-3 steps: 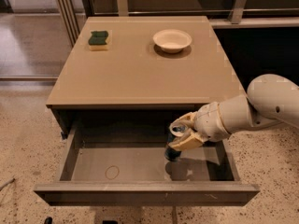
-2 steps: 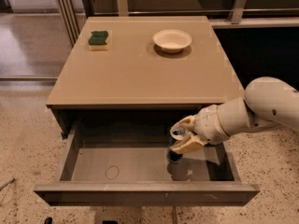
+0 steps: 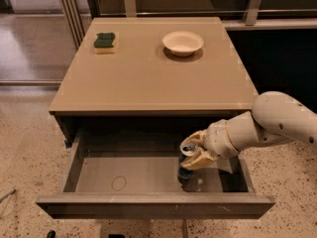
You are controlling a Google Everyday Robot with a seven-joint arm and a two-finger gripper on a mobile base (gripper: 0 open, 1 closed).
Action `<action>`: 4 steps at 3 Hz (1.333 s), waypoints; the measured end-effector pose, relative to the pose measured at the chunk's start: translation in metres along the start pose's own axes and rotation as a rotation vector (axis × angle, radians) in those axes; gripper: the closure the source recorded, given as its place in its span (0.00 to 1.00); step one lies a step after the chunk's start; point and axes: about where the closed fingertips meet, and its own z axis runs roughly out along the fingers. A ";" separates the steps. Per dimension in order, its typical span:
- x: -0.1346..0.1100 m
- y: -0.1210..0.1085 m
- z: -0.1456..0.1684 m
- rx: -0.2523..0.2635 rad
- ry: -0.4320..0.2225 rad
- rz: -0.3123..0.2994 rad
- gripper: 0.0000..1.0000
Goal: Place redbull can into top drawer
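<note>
Your gripper [image 3: 193, 151] is inside the open drawer [image 3: 148, 205], over the right half of its floor, and its two tan fingers [image 3: 197, 138] are clamped on the can [image 3: 185, 171]. The grip is around the can's upper part, just under the silver top. The can stands about upright, leaning slightly, with its blue lower body reaching down toward the drawer floor. You cannot tell from this view whether its base touches the floor or hangs just above it.

The drawer is pulled well out from under the table [image 3: 148, 78], with its grey front panel nearest you. A faint ring mark [image 3: 119, 183] sits on the left half of the drawer floor, well apart from the can. The white arm [image 3: 277, 123] reaches in over the drawer's right side wall.

Beyond the drawer, on the tabletop, a white bowl [image 3: 183, 42] sits toward the far right. A green and yellow sponge [image 3: 105, 41] lies toward the far left, well apart from the bowl.
</note>
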 end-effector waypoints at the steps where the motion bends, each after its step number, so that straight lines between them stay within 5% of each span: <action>1: 0.015 0.002 0.013 -0.004 -0.010 0.001 1.00; 2: 0.023 0.005 0.022 -0.004 -0.022 -0.005 0.97; 4: 0.023 0.005 0.022 -0.004 -0.022 -0.005 0.51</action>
